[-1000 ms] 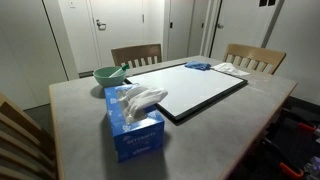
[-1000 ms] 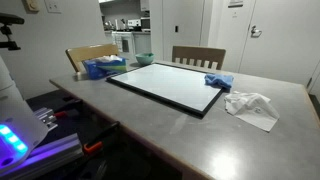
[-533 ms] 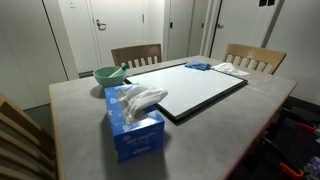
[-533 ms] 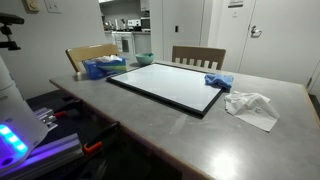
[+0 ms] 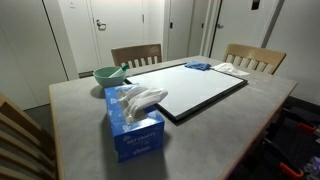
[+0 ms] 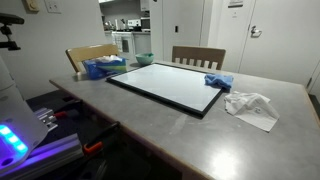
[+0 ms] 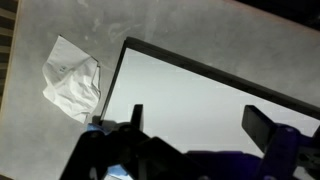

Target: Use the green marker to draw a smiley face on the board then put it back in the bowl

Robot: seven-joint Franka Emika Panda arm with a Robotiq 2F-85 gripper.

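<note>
The board (image 5: 195, 90) lies flat in the middle of the grey table and shows in both exterior views (image 6: 165, 85); its white surface is blank. The pale-green bowl (image 5: 106, 75) stands beyond the board's far corner, and it also shows in an exterior view (image 6: 144, 58). A thin stick, likely the green marker (image 5: 121, 68), pokes over the bowl's rim. My gripper (image 7: 200, 113) shows in the wrist view and at the top edge of an exterior view. It hangs open and empty high above the board (image 7: 210, 100).
A blue tissue box (image 5: 133, 128) stands next to the board near the bowl. A blue cloth (image 6: 217, 81) and a crumpled white cloth (image 6: 250, 105) lie at the board's other end; the white cloth also shows in the wrist view (image 7: 72, 80). Wooden chairs (image 5: 136, 54) stand along the table's far side.
</note>
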